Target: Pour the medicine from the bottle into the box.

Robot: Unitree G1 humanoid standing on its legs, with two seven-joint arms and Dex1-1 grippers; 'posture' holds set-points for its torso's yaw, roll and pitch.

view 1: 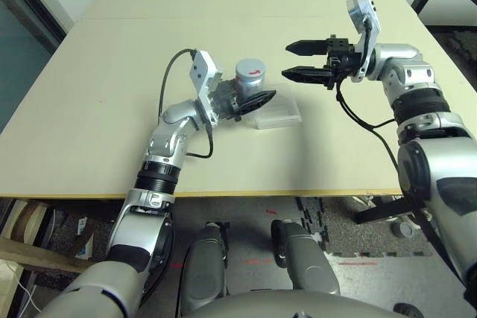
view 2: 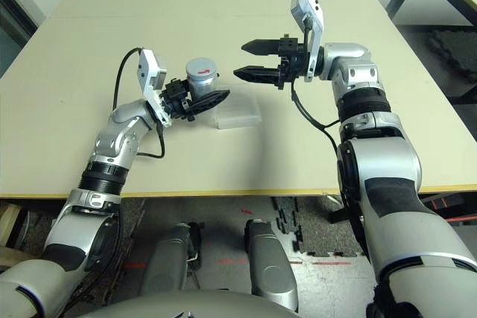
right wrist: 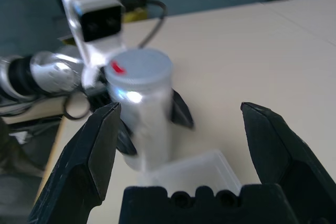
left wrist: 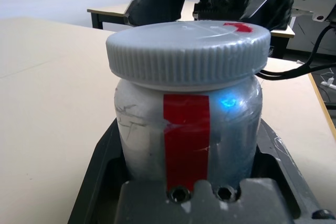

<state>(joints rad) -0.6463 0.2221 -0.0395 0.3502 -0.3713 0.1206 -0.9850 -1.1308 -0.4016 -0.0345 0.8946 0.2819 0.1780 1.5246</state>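
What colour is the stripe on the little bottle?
Red, down the small silvery-grey cylindrical bottle; the left wrist view shows it best.

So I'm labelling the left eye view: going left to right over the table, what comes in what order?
Left gripper shut on the bottle → the box → right gripper, fingers open.

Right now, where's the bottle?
Head views: the bottle stands upright, capped, clamped in the left gripper left of centre, just behind the box.
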